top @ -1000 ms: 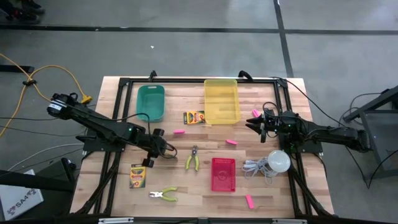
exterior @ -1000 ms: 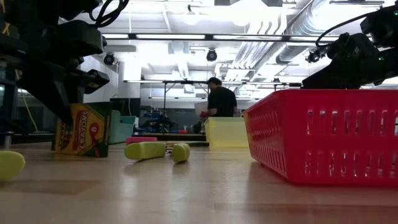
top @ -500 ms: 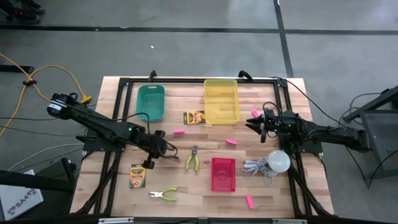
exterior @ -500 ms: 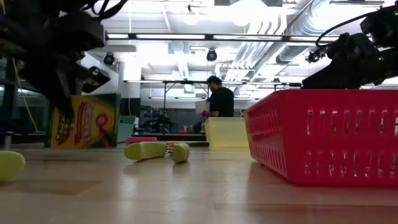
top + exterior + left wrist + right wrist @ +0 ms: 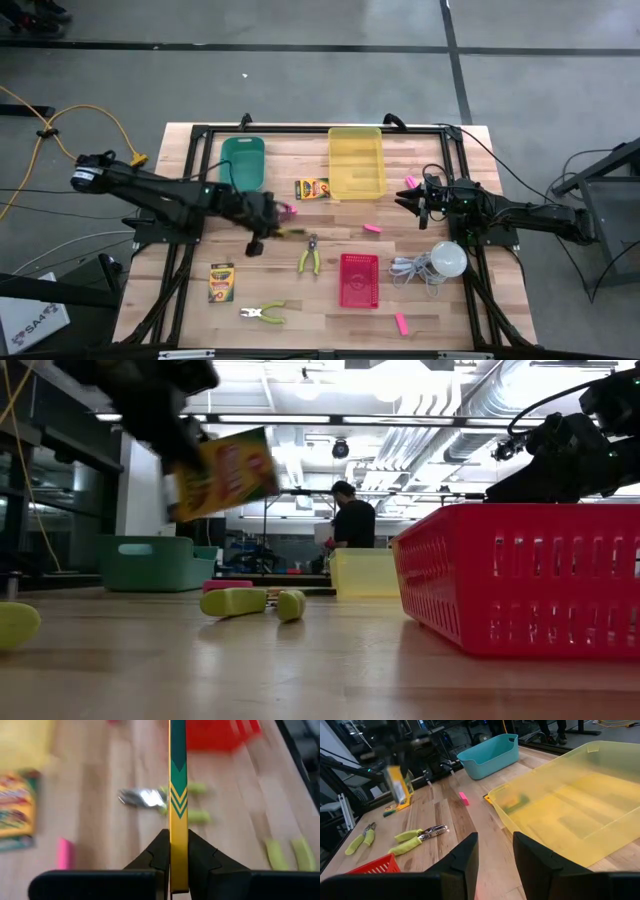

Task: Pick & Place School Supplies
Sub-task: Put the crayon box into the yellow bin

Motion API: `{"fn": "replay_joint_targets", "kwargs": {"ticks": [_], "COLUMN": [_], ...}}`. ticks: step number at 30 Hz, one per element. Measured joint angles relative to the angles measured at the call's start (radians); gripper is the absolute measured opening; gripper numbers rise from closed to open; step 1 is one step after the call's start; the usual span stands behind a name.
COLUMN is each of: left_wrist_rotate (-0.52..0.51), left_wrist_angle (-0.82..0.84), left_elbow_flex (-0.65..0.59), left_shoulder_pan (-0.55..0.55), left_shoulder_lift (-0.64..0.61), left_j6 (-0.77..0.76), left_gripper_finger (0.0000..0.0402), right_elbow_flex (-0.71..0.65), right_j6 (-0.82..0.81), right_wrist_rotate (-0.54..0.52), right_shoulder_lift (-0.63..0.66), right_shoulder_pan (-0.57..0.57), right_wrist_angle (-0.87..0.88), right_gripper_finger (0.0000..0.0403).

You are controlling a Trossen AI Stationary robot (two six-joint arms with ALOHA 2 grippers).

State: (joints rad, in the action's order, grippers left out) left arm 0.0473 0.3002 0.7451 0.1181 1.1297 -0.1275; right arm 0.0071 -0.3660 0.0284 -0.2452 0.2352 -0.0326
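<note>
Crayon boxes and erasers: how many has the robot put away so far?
None look binned yet: the yellow bin and teal bin seem empty. The left gripper holds one crayon box in the air. Two crayon boxes and the pink erasers still lie on the table.

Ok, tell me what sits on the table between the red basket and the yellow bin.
In the high view, one pink eraser lies on the bare wood between the red basket and the yellow bin; nothing else is there.

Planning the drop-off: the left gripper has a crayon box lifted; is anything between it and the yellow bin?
Nothing visible blocks the way. The left gripper holds the crayon box above the table; another crayon box lies flat beside the yellow bin.
</note>
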Motion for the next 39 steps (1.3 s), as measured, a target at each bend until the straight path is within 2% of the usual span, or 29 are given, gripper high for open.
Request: {"fn": "replay_joint_targets", "kwargs": {"ticks": [5, 10, 15, 20, 28, 33, 39], "left_wrist_rotate": [-0.013, -0.086, -0.102, -0.066, -0.062, -0.063, -0.156], "left_wrist_angle": [-0.143, -0.284, -0.489, -0.680, -0.707, -0.703, -0.694], "left_elbow_flex": [0.004, 0.004, 0.004, 0.028, 0.244, 0.357, 0.409], "left_shoulder_pan": [-0.108, -0.200, -0.264, -0.309, -0.348, -0.367, -0.394], "left_shoulder_lift": [0.000, 0.032, 0.123, 0.252, 0.496, 0.603, 0.669], "left_j6": [-0.049, -0.168, -0.256, -0.338, -0.424, -0.469, -0.556], "left_gripper_finger": [0.0030, 0.0030, 0.0030, 0.0030, 0.0031, 0.0031, 0.0031], "right_elbow_flex": [0.000, 0.000, 0.000, 0.000, 0.000, 0.000, 0.000], "right_j6": [0.000, 0.000, 0.000, 0.000, 0.000, 0.000, 0.000], "right_wrist_rotate": [0.000, 0.000, 0.000, 0.000, 0.000, -0.001, -0.001], "right_shoulder_lift": [0.000, 0.000, 0.000, 0.000, 0.000, 0.000, 0.000], "right_shoulder_pan": [0.000, 0.000, 0.000, 0.000, 0.000, 0.000, 0.000], "right_wrist_angle": [0.000, 0.000, 0.001, 0.002, 0.002, 0.001, 0.001], "right_gripper_finger": [0.0110, 0.0110, 0.0110, 0.0110, 0.0110, 0.0110, 0.0110]}}
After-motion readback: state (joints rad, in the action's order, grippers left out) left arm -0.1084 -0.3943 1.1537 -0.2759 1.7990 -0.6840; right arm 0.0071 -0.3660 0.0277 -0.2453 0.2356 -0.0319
